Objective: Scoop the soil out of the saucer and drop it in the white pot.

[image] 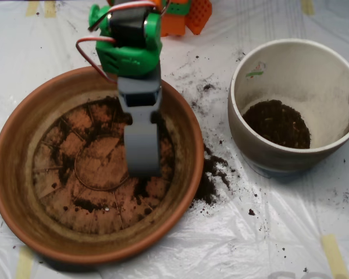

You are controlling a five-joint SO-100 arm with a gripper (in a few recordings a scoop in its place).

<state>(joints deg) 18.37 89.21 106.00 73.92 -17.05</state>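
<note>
Clear plastic sheeting (267, 232), wrinkled and dusted with crumbs, covers the worktop, with strips of yellowish tape (331, 256) showing along its lower edge. Nearest the bottom of the view, the saucer (14, 192) fills the left half, its ridged base smeared with thin patches of soil (84, 204) rather than any deep heap. Just outside its right rim, a small pile of spilled soil (212, 174) lies on the sheeting, with finer specks scattered up toward the top. The grey scoop (143, 160) points down over the middle of the saucer, its tip low above the base; from above I cannot tell how far the jaws are parted or whether they hold anything. Above it sits the green arm housing (131, 55) with a black motor and red wires. To the right, apart from the saucer, the white pot (244, 125) stands upright with dark soil on its bottom and a small green mark near its rim. Orange printed parts (189, 14) lie at the far edge.
</note>
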